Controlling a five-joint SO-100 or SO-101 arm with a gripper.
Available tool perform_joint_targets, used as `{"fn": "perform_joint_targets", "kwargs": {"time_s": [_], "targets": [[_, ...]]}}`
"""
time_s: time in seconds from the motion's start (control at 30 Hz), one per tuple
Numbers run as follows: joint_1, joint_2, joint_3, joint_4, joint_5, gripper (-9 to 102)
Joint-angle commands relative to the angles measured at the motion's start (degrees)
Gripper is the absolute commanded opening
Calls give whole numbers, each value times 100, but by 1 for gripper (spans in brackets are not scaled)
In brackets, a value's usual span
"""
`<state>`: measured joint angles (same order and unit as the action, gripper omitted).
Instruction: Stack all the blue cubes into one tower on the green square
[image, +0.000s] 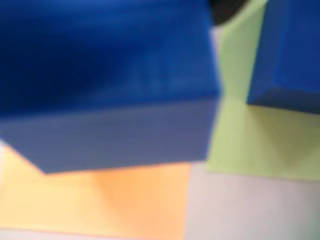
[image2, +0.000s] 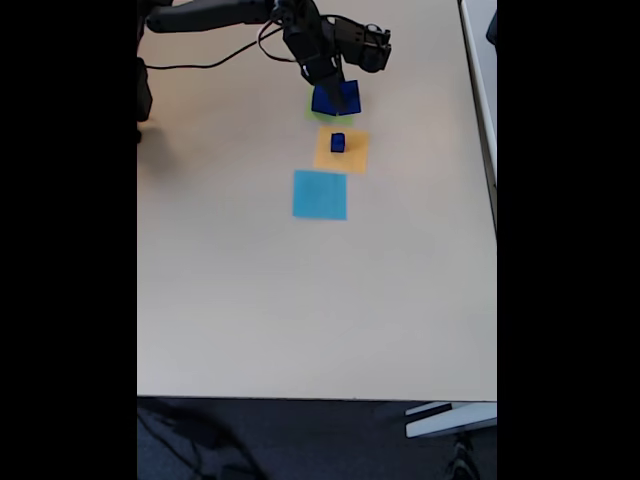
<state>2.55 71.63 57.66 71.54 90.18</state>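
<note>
In the wrist view a large blue cube (image: 100, 65) sits blurred and very close to the camera, hanging in front of the orange square (image: 130, 200). To its right a second blue cube (image: 292, 45) rests on the green square (image: 250, 145). In the fixed view my gripper (image2: 337, 100) reaches down into a dark-blue mass (image2: 345, 98) that covers most of the green square (image2: 316, 117). It seems shut on the near cube, but the fingers are hard to make out. A small blue cube (image2: 338, 143) stands on the orange square (image2: 352, 158).
A flat light-blue square (image2: 320, 194) lies just below the orange one. The pale table (image2: 300, 300) stretches wide toward its near edge. The arm and its cable (image2: 215, 62) occupy the top left. Another table edge (image2: 478, 100) runs along the right.
</note>
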Motion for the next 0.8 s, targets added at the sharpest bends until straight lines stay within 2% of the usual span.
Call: {"fn": "perform_joint_targets", "kwargs": {"time_s": [0.0, 0.3, 0.77], "targets": [[-325, 299, -123, 97, 519, 3], [-888, -79, 0, 97, 1538, 1], [-1187, -633, -167, 141, 2215, 0]]}}
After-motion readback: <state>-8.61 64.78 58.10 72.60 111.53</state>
